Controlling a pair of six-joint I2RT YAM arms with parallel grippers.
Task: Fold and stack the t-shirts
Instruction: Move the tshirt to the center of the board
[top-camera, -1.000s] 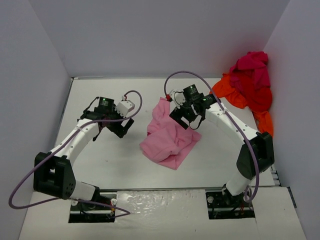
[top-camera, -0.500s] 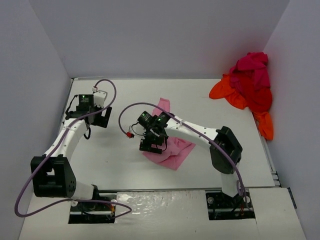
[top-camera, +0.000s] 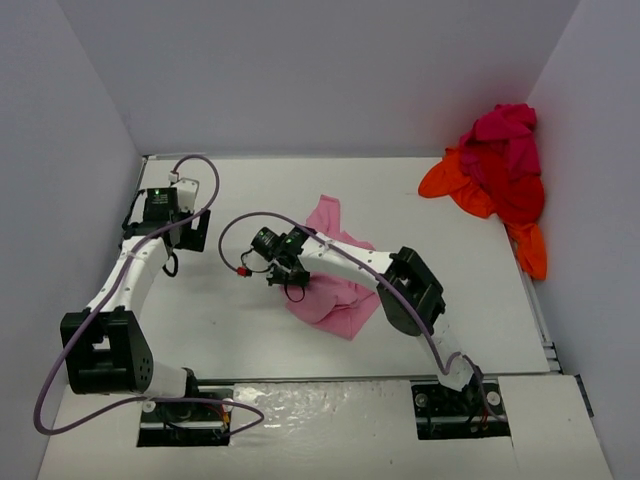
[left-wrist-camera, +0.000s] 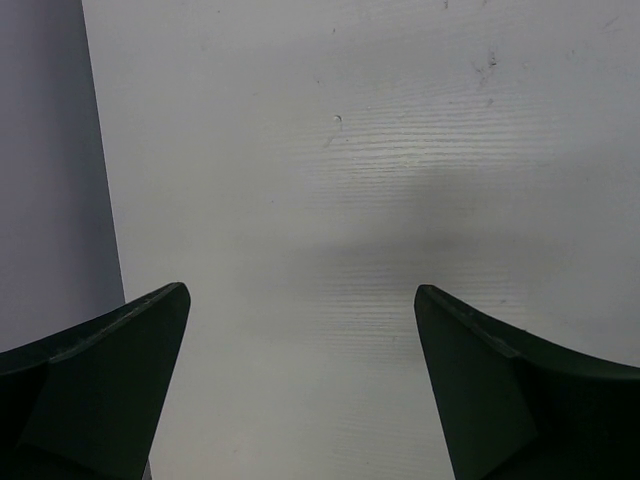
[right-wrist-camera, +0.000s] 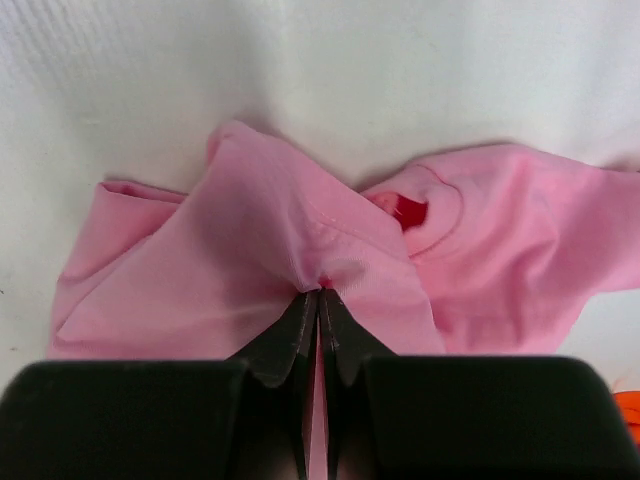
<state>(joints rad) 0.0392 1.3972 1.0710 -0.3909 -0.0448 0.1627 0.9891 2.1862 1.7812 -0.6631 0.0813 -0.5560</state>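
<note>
T-shirt (top-camera: 335, 305), light pink, lies crumpled mid-table from above, long axis far to near; shirt pile (top-camera: 500, 170) sits well apart, far right. Left wrist: left gripper (left-wrist-camera: 300, 385) spread above table (left-wrist-camera: 350, 150). Right wrist: right gripper (right-wrist-camera: 320, 300) pinches a pink fold, collar (right-wrist-camera: 450, 215) rightward.

Left arm (top-camera: 128, 278) is recorded bent and extended toward 12 o'clock from its base, left gripper (left-wrist-camera: 300, 300) spread wide with nothing between its fingers; right arm (top-camera: 350, 262) is recorded reached toward 10 o'clock, right gripper (right-wrist-camera: 320, 292) pinched closed on the pink t-shirt (right-wrist-camera: 250, 240).
</note>
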